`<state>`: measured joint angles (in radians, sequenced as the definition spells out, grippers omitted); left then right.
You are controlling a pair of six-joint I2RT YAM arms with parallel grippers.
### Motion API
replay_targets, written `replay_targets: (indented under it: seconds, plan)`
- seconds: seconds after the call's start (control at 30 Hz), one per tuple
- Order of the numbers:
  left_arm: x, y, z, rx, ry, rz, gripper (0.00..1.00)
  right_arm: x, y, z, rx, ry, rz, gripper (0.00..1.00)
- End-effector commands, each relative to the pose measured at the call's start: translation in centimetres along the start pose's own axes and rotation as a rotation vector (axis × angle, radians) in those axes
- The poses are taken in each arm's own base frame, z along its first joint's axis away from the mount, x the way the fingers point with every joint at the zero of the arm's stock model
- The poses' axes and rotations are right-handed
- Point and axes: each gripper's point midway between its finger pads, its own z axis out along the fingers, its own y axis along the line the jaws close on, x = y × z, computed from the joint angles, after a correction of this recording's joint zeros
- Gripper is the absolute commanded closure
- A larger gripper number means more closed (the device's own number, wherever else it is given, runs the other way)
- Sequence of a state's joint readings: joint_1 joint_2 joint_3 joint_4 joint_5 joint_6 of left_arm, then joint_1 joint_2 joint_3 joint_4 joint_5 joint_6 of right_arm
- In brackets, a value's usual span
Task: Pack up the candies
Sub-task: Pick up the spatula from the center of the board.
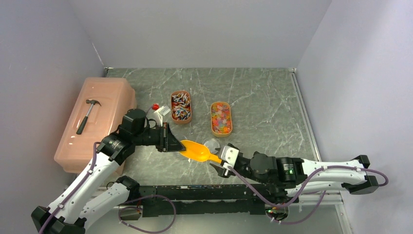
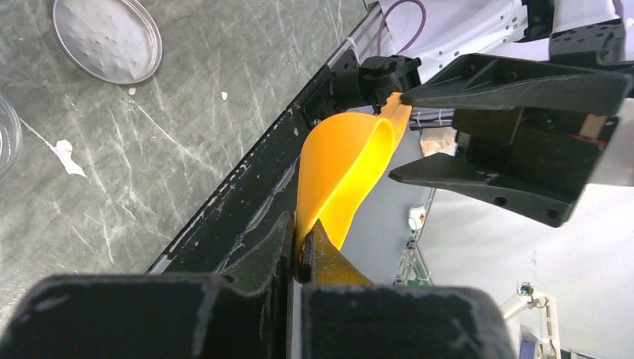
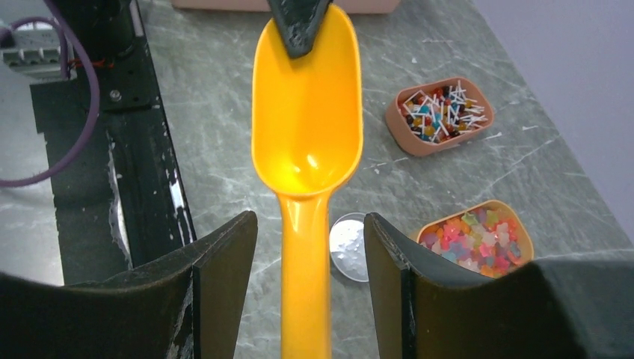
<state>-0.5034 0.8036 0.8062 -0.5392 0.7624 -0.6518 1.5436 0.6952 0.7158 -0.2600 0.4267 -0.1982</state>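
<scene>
The wrapped candies [image 1: 180, 105] fill the left oval tray. The glossy candies [image 1: 221, 117] fill the right oval tray. Both also show in the right wrist view, the wrapped ones [image 3: 442, 112] and the glossy ones [image 3: 475, 239]. My left gripper [image 1: 178, 143] is shut on the front rim of the empty yellow-orange scoop [image 1: 195, 150] and holds it above the table; the pinch shows in the left wrist view [image 2: 301, 228]. My right gripper [image 1: 215, 164] is open, its fingers on either side of the scoop's handle [image 3: 305, 284] without touching it.
A clear round dish [image 1: 212, 143] lies just behind the scoop. A pink lidded box [image 1: 95, 124] with a hammer [image 1: 88, 116] on top stands at the left. A small red and white object [image 1: 158, 109] lies left of the wrapped-candy tray. The black rail [image 1: 204, 192] runs along the near edge.
</scene>
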Motion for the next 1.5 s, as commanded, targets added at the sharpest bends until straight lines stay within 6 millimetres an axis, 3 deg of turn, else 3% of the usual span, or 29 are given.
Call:
replay_targets:
  seconds: [0.0, 0.27, 0.8, 1.17, 1.47]
  plan:
    - [-1.0, -2.5, -0.6, 0.076, -0.015, 0.018, 0.97, -0.1, 0.8, 0.3, -0.034, -0.052, -0.019, 0.41]
    - [-0.8, -3.5, -0.8, 0.122, 0.008, -0.003, 0.97, -0.3, 0.4, 0.8, -0.003, -0.082, -0.056, 0.43]
    - [-0.2, -3.3, -0.4, 0.147, 0.048, -0.029, 0.97, -0.6, 1.0, 1.7, -0.018, -0.085, -0.076, 0.60]
    - [-0.5, -3.8, -0.5, 0.154, 0.047, -0.025, 0.97, 0.4, 1.3, 2.2, -0.027, -0.032, -0.093, 0.60]
    - [-0.5, -3.5, -0.3, 0.146, 0.054, -0.032, 0.97, -0.6, 1.2, 2.1, -0.022, -0.070, -0.077, 0.91]
